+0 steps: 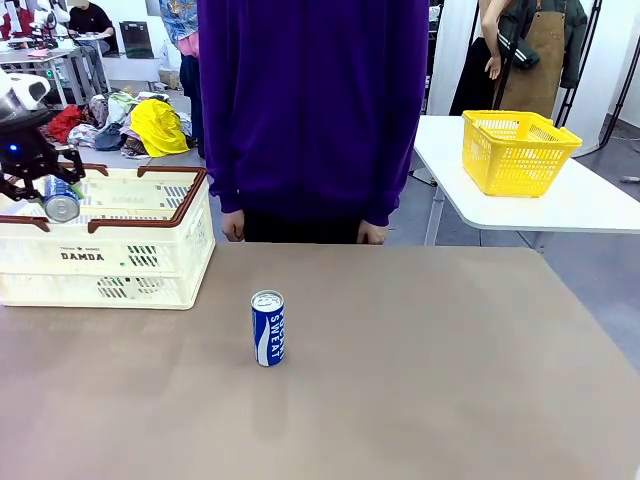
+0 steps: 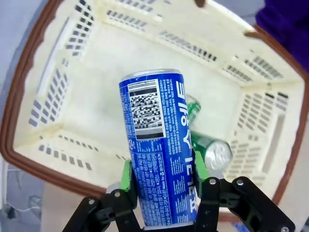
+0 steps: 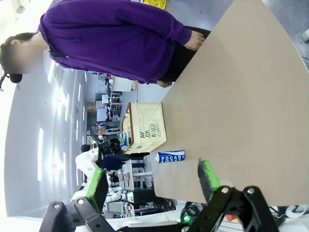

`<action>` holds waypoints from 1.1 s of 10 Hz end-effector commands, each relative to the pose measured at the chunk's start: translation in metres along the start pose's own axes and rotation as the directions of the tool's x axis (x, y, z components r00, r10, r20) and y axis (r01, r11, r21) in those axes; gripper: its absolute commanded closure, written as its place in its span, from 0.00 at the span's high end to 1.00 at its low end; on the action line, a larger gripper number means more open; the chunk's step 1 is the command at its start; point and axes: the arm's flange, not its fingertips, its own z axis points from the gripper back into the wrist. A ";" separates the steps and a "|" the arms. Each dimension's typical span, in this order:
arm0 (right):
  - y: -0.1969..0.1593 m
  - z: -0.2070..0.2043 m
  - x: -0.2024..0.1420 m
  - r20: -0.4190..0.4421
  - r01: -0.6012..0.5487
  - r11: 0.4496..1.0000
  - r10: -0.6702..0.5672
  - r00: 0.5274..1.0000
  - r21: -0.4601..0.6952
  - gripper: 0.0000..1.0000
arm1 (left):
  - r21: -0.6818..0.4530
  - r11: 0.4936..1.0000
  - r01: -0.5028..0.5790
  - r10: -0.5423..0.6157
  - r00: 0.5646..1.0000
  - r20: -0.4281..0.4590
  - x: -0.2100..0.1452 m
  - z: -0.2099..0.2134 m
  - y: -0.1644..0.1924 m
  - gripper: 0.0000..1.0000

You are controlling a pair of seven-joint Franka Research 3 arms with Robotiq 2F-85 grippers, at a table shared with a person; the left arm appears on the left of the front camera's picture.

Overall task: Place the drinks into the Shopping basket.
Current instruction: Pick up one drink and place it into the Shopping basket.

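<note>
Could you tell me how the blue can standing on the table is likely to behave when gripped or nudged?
The blue can stands upright, tall and slim, so a high nudge would probably tip it. Being round, it would likely roll afterwards. Its smooth metal wall looks stiff but possibly slippery.

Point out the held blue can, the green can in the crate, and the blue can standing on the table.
held blue can (image 2: pixel 161 159), left wrist view, label.
green can (image 2: pixel 212 151), left wrist view, silver top.
standing blue can (image 1: pixel 267 330), front view, side.
</note>
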 end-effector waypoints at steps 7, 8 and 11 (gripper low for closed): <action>0.002 -0.001 0.003 0.008 -0.027 0.999 0.026 1.000 0.026 1.00 | 0.112 0.985 -0.130 0.131 0.991 -0.009 0.007 -0.037 -0.026 0.00; 0.002 -0.001 0.003 0.008 -0.027 0.999 0.026 1.000 0.026 1.00 | 0.114 0.987 -0.117 0.119 0.993 -0.013 0.007 -0.041 -0.027 0.00; 0.002 -0.001 0.003 0.008 -0.027 0.999 0.026 1.000 0.026 1.00 | 0.111 0.989 -0.094 0.096 0.995 -0.019 0.011 -0.046 -0.034 0.00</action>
